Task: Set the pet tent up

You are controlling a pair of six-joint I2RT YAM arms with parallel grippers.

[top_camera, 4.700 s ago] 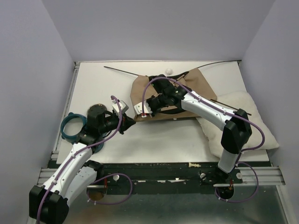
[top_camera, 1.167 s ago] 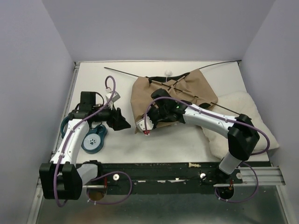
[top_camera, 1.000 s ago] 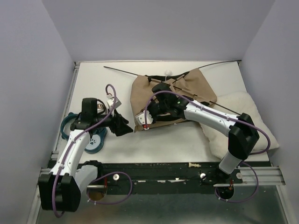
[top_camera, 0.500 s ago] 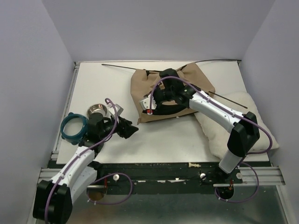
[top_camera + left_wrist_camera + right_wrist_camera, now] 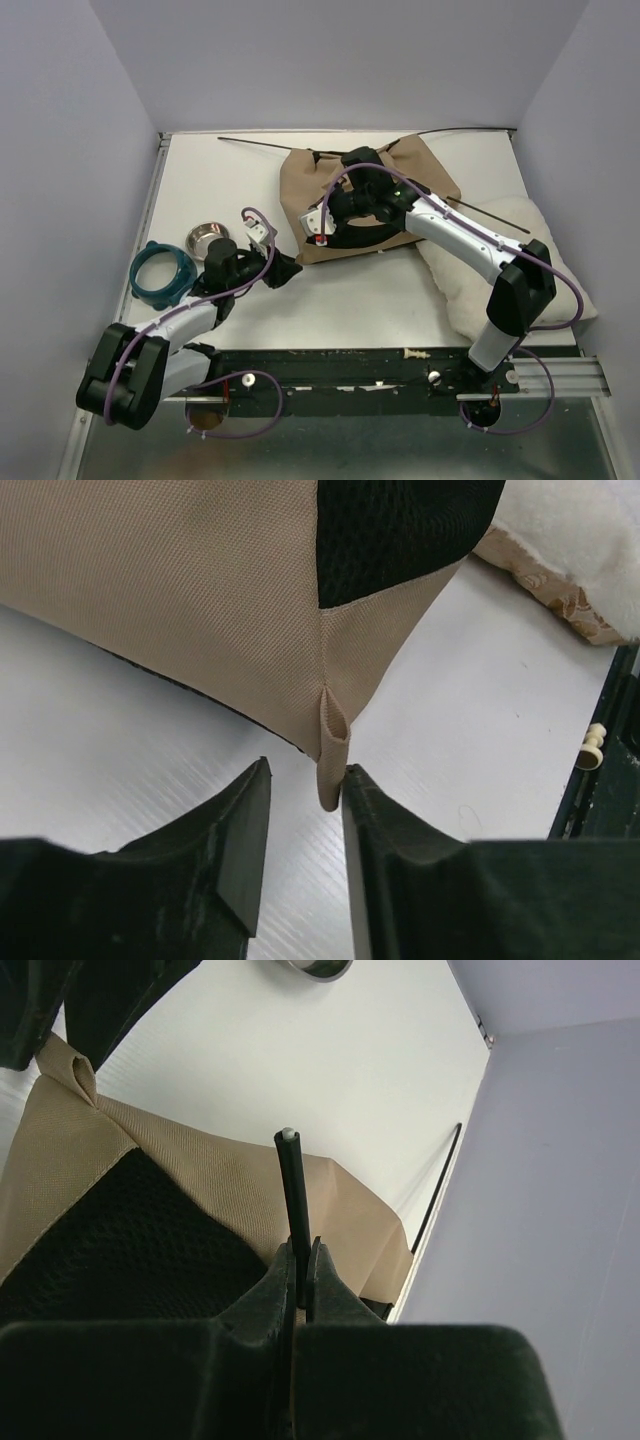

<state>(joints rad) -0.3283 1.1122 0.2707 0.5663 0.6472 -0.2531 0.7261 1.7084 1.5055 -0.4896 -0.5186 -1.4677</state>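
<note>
The tan pet tent (image 5: 400, 185) lies flattened at the table's middle back, its black mesh panel (image 5: 400, 530) facing my left wrist camera. My left gripper (image 5: 284, 270) is open at the tent's near left corner. A small fabric loop (image 5: 331, 745) at that corner hangs between the fingertips and touches the right finger (image 5: 375, 810). My right gripper (image 5: 318, 226) is over the tent's left side, shut on a thin black pole (image 5: 296, 1195) whose white-tipped end sticks out past the jaws. A second black pole (image 5: 265, 146) lies along the back.
A white fluffy cushion (image 5: 515, 265) lies at the right, beside the tent. A steel bowl (image 5: 205, 237) and a teal ring (image 5: 160, 272) sit at the left. A small white pin (image 5: 418, 353) lies on the near rail. Walls close in the back and both sides.
My left gripper has moved down at the tent's near left corner. My right gripper has stayed shut on the pole and moved slightly back; the tent shifted with it.
</note>
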